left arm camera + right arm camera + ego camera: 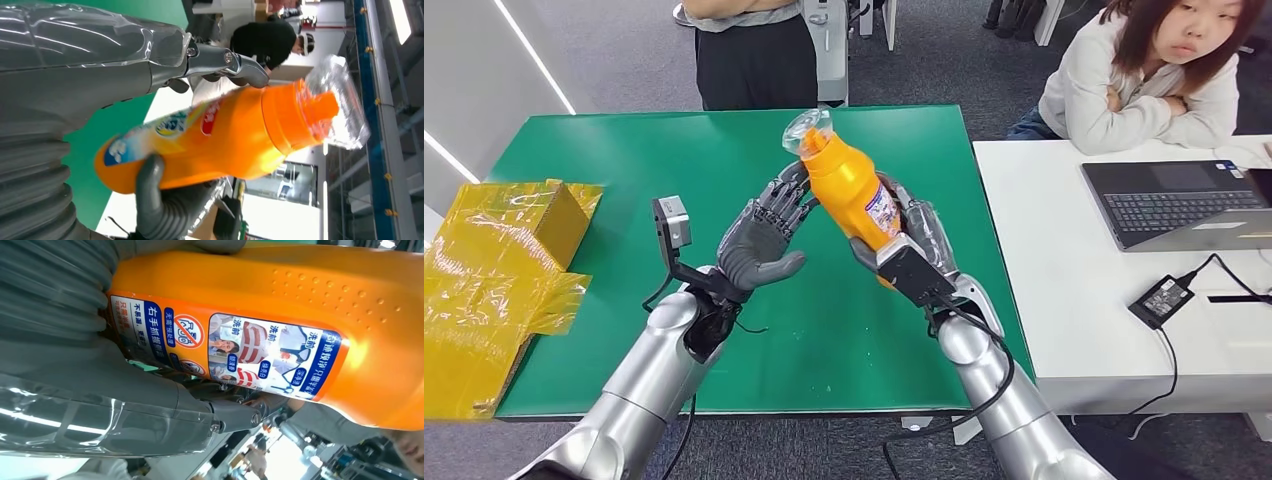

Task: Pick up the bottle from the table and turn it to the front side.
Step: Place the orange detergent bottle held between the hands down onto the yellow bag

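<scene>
**Desk:** What do you have on the far left?

**Me:** A crumpled yellow package (pixel 499 290) lying over the left edge of the green table (pixel 584 150). Behind the table a person in black trousers (pixel 754 55) stands at its far side.

**Desk:** And the left hand?

**Me:** My left hand (pixel 764 240) is raised above the table, palm turned toward the orange bottle (pixel 852 190), fingers extended and spread. The fingertips (pixel 796 188) lie against the bottle's upper body. From the left wrist camera I see a finger over the bottle (pixel 215 145) from one side only, the thumb not on it — a loose touch, not a closed grasp as far as I can tell.

**Desk:** Where's the bottle, then?

**Me:** Lifted off the table, tilted, neck leaning away from me and to the left, with clear plastic wrap (pixel 806 128) over the cap. My right hand (pixel 914 245) holds it around the lower body. The right wrist camera shows a printed label (pixel 225 352) facing the lens.

**Desk:** Further right?

**Me:** A white table (pixel 1064 330) with a laptop (pixel 1174 205) and a power adapter (pixel 1159 300) — and a seated person in a light top (pixel 1124 90) leaning on it.
</scene>
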Robot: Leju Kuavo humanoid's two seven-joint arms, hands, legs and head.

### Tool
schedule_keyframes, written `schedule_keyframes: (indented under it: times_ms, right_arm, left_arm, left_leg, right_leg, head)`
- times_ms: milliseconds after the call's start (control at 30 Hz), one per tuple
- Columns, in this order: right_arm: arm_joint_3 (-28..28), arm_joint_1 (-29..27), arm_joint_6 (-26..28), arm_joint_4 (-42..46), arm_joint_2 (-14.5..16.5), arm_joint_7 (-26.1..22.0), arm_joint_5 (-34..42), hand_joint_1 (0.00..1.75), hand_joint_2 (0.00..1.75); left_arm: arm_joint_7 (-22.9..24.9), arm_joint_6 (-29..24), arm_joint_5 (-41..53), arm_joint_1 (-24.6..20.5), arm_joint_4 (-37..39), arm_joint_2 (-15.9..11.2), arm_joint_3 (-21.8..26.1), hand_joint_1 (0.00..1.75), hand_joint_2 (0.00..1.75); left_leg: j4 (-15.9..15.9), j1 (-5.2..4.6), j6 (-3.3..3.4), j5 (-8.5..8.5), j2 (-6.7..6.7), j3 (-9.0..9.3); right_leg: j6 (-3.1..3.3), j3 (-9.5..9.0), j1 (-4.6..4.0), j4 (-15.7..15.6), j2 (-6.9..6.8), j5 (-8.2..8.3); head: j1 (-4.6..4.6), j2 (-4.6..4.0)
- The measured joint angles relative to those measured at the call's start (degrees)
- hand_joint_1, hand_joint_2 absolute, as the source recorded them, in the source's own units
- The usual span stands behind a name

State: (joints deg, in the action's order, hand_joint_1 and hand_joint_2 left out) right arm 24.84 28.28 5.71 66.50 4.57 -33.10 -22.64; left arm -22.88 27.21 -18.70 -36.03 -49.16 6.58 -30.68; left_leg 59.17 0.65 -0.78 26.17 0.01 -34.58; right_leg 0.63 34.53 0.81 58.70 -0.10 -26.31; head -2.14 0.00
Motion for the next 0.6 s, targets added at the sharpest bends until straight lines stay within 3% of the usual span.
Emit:
schedule_keyframes:
  times_ms: [600]
  right_arm:
    - [2.6,1.8,-2.4,-1.7,2.6,0.6,-2.3,1.75,1.75]
  left_arm:
    - [-0.7,2.0,-2.1,-0.5,-2.3,-0.8,-0.2,0.00,1.75]
  left_leg:
    - [0.0,0.00,-0.03,-0.02,-0.01,0.00]
  right_leg:
    - [0.00,0.01,0.00,0.0,-0.01,0.00]
  head:
    - [0.00,0.00]
